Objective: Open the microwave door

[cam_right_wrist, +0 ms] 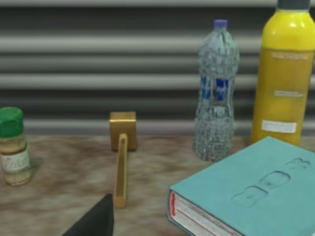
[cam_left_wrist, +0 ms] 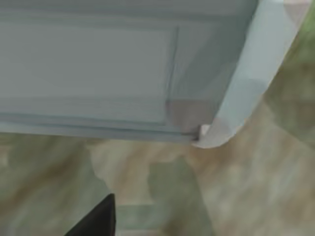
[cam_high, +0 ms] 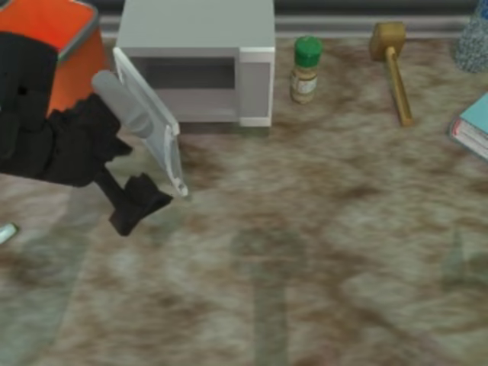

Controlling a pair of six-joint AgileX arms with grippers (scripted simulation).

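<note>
Left tool (cam_high: 141,202) sits at the tabletop's (cam_high: 320,252) left, just beside the free lower corner of the microwave door (cam_high: 152,126); can't tell if its fingers are apart or closed, nothing seen held. Door swung wide from the microwave (cam_high: 200,61) at back left, cavity looks bare; orange bin (cam_high: 72,34) just left, contents hidden. Spice jar (cam_high: 306,70), wooden mallet (cam_high: 394,65), water bottle (cam_right_wrist: 215,93), yellow bottle (cam_right_wrist: 283,73) and teal book (cam_right_wrist: 251,196) lie rightward; right tool out of top view, fingers can't tell.

jar (cam_high: 306,70) right of microwave (cam_high: 200,61) (mallet (cam_high: 393,65) beyond)
</note>
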